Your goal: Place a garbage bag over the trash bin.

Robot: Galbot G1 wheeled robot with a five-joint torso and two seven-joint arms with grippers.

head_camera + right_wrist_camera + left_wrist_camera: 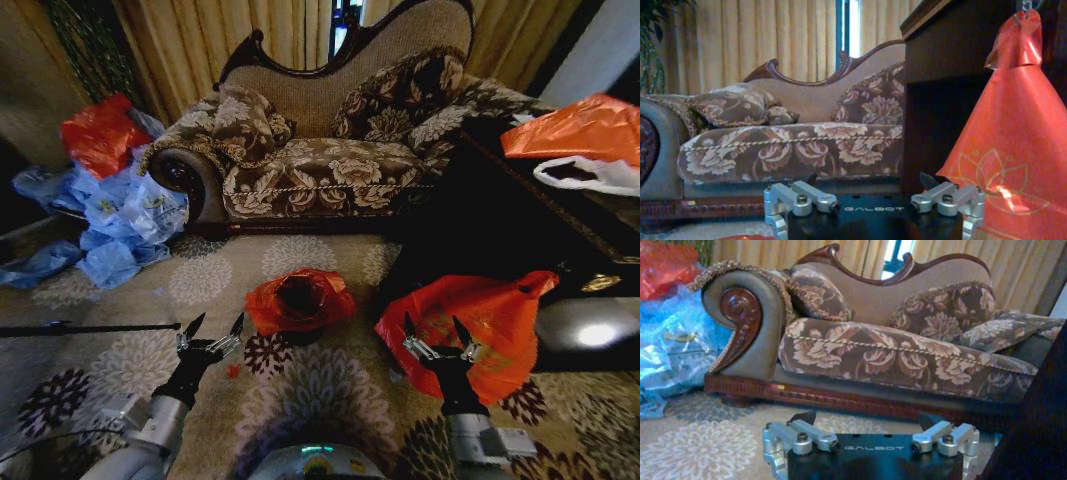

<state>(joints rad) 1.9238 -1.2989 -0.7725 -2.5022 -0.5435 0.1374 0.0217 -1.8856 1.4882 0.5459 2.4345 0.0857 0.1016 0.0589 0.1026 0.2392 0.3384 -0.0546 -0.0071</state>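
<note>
**Red-orange bag draped over the bin on the carpet, both our grippers open and empty**

The garbage bag (300,297) lies crumpled over the trash bin (299,336), which stands upright on the patterned carpet (300,400) straight ahead of us; only a dark strip of the bin shows under the plastic. The bag's mouth faces up, with a dark hollow at its middle, and its edges flare out loosely all round, a little wider across than deep.

Just to the right, hanging from the dark cabinet (480,230), is the larger orange bag with faint print (480,320), near the bin but apart from it. A small red scrap (232,370) lies on the carpet to the left. Behind the bin there is bare carpet up to the floral sofa (320,170), and a heap of blue bags (120,220) with a darker red bag (100,135) sits well off to the far left.

Our left gripper (213,327) hovers just left of the bin, fingers spread wide, holding nothing. Our right gripper (438,330) hangs in front of the printed bag, fingers equally spread and empty. The carpet between the two grippers and the bin is open.
</note>
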